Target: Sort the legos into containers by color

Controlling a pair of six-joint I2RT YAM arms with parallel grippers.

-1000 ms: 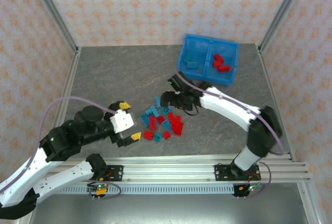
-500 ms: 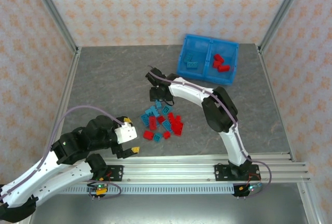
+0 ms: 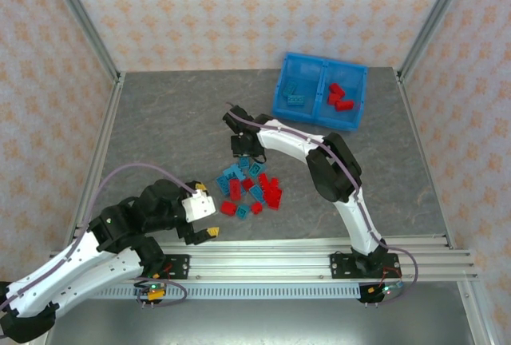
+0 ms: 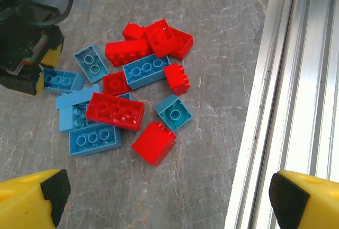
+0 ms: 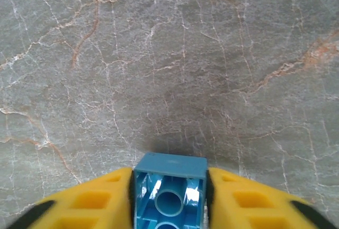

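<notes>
Hanging over the near edge of the table [image 3: 160, 121], toward its left corner, the left gripper [image 3: 204, 217] has its jaws spread fully wide with nothing between them. In its wrist view one yellow fingertip [image 4: 32, 200] is over the stone surface and the other over the metal rail [image 4: 296, 80].

Toward the middle of the table lies the loose pile of legos [image 3: 251, 189], red and light blue mixed, most touching one another.

At the pile's far-left side, the right gripper [image 3: 242, 152] points down at the table. Its jaws are closed against a light blue brick [image 5: 169, 189], which fills the gap between the two yellow fingers [image 5: 100, 200].

At the far right corner stands the bin [image 3: 315, 118], with blue bricks [image 3: 294, 93] in its left compartment and red bricks [image 3: 339, 97] in its right.
</notes>
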